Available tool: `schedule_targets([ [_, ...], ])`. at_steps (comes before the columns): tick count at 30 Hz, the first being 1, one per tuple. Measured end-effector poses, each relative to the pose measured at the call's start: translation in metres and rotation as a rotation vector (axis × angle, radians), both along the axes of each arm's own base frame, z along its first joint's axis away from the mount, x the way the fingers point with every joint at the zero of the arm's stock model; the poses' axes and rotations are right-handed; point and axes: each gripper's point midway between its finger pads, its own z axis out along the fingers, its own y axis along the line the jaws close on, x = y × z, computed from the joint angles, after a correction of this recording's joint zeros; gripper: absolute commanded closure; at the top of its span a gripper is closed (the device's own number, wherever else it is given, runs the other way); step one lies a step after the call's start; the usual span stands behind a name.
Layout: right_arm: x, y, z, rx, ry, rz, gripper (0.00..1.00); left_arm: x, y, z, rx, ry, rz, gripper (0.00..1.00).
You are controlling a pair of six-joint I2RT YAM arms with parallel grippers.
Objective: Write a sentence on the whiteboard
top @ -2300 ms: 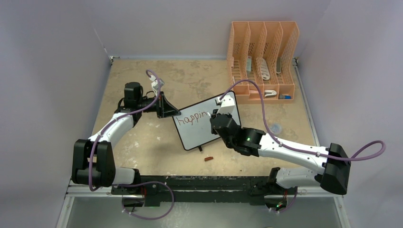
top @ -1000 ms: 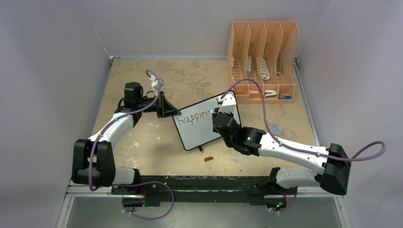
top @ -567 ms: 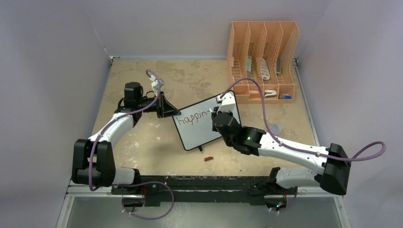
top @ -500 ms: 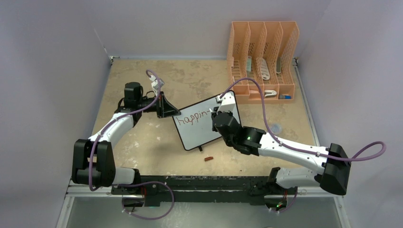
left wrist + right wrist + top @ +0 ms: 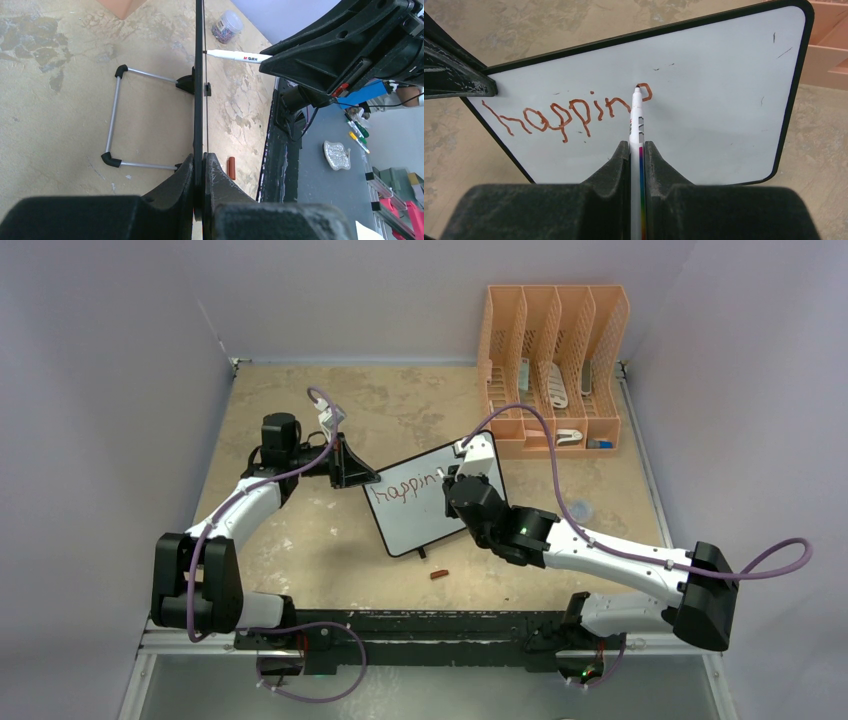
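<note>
Standing near the middle of the tan surface (image 5: 300,540), in front of the orange file rack (image 5: 555,360), the whiteboard (image 5: 420,515) is propped on its wire stand (image 5: 114,120). Left tool (image 5: 199,165): jaws closed on the board's left edge, steadying it. Right tool (image 5: 636,150): jaws closed on a white marker (image 5: 636,115), tip touching the board face. Lettering (image 5: 569,112): red-brown, one line, reading "happin" plus a part-formed loop at the tip. Marker cap (image 5: 438,574): lying on the surface near the board's front. Step in hand, by judgement: writing the first word. Next move calls for closing this letter under light, even pressure, then shifting rightward.
</note>
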Motion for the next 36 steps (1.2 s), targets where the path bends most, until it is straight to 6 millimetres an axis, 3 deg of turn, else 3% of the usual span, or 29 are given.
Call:
schedule_targets([
  [36, -0.011, -0.007, -0.02, -0.025, 0.086, -0.006, 1.0, 0.001, 0.0, -0.001, 0.004, 0.0, 0.006, 1.0],
])
